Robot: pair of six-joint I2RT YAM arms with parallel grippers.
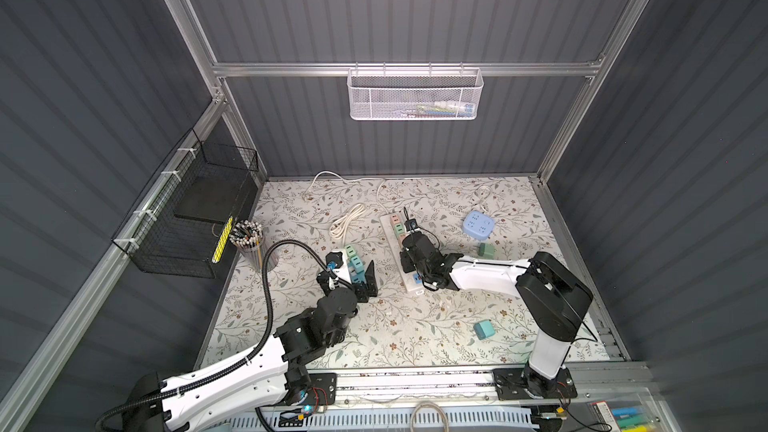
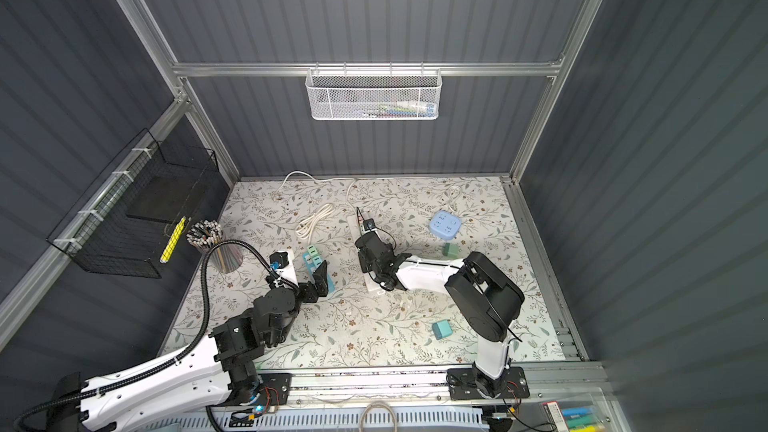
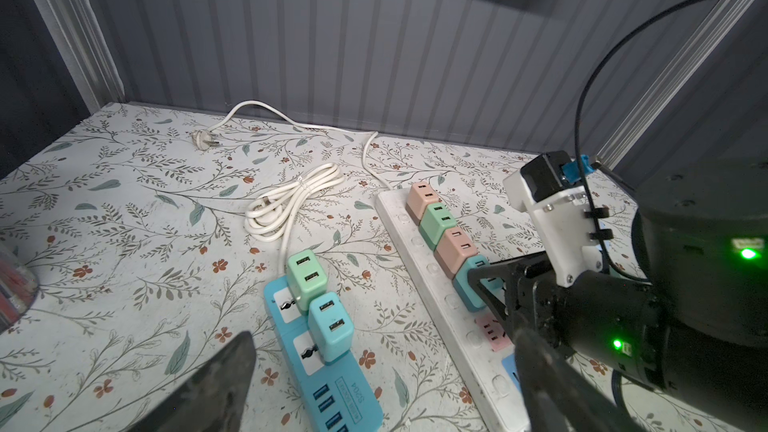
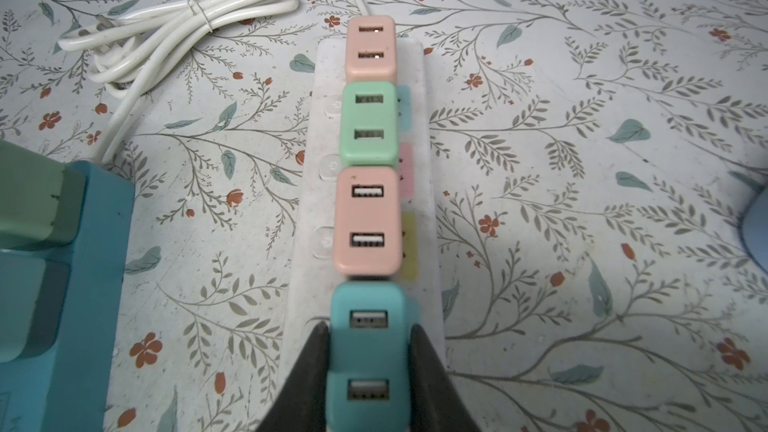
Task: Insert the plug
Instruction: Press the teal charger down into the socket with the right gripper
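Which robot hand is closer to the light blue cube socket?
Right. The right gripper, gripping a teal charger on the white strip, is near the cube socket; the left gripper is farther, by the blue strip.

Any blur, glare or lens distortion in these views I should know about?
Both top views: wide-angle, frame posts splay outward, light even. Left wrist view: left fingers blurred, green LED blooms. Right wrist view: right fingers soft, teal plug in focus.
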